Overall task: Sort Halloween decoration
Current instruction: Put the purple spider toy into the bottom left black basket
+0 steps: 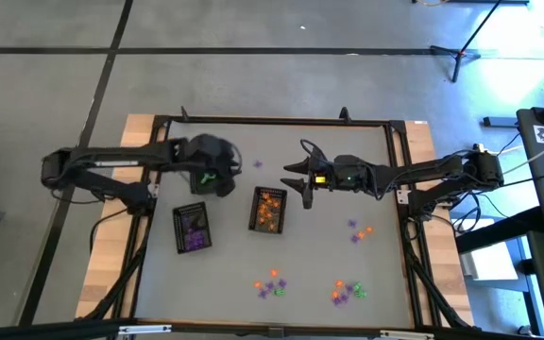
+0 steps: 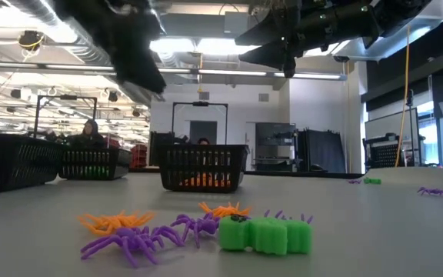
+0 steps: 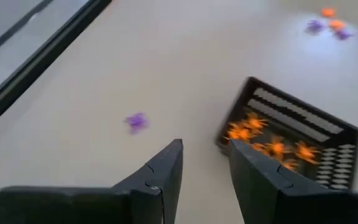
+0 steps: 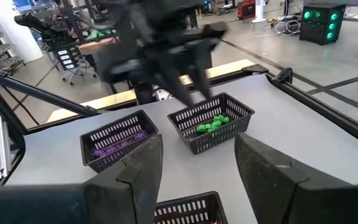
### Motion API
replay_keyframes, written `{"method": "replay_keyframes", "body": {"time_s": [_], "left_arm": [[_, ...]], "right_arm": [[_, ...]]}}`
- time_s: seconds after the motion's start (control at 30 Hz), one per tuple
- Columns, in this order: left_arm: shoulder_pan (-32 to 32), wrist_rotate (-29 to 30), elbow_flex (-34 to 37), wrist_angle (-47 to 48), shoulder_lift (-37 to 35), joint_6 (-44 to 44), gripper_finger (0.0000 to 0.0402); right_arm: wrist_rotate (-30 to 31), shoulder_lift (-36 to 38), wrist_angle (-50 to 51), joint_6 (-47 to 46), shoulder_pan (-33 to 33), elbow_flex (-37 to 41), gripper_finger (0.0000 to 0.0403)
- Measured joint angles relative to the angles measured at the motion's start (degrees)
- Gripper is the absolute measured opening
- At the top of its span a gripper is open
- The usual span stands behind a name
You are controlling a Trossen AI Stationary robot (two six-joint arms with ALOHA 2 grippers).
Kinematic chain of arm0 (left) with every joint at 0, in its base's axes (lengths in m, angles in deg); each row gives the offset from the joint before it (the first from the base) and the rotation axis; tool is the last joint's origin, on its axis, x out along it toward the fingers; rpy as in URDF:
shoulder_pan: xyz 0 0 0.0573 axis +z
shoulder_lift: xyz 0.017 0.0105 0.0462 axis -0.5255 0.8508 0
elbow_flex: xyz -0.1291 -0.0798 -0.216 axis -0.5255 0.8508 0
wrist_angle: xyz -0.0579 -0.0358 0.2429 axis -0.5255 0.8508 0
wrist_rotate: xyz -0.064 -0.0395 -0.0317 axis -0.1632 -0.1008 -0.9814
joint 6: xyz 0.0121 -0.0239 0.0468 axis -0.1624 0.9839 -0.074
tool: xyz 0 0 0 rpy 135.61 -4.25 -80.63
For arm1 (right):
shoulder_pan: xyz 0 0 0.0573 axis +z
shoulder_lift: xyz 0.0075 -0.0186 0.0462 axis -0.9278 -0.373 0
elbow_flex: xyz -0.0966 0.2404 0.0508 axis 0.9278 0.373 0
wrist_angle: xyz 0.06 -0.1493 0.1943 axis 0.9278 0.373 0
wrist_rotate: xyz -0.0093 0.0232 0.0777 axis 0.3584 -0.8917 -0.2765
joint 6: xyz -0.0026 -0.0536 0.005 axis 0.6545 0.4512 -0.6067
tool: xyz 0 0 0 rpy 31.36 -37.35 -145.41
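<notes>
My left gripper (image 1: 223, 178) hangs over the tray of blocky trinkets (image 4: 211, 122), at the left rear of the table (image 1: 348, 260). Just in front of that tray sits the tray of spiders (image 1: 193, 228), and to its right the middle tray (image 1: 269, 209), also filled with spiders. My right gripper (image 1: 300, 179) hovers just behind the middle tray's right rear corner. One stray spider (image 1: 258, 163) lies between my two grippers. Right of the middle tray lies a small cluster (image 1: 360, 230), well apart. Along the front edge sit two more clusters (image 1: 270, 282), side by side, the right one (image 1: 348, 291) holding blocky pieces among spiders.
</notes>
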Motion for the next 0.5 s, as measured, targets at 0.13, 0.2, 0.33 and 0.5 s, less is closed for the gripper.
{"method": "replay_keyframes", "body": {"time_s": [0.13, 0.2, 0.33, 0.5], "left_arm": [[5.1, -2.9, -3.8, -0.1, 6.7, -2.6, 0.0121], [7.0, -3.8, -5.5, 0.1, 10.1, -3.6, 0.0121], [9.3, -6.1, -7.9, 0.7, 15.8, -3.8, 0.0121], [9.4, -2.9, -8.2, 0.6, 19.9, -3.8, 0.0121]], "right_arm": [[0.0, 0.0, 0.0, 0.0, 0.0, 0.0, 0.0198], [0.0, 0.0, 0.1, 0.0, 0.0, 0.0, 0.0198], [-0.1, 0.0, 0.3, 0.0, 0.0, 0.0, 0.0198], [-0.1, 0.0, 1.7, 0.0, 0.0, 0.0, 0.0198]]}}
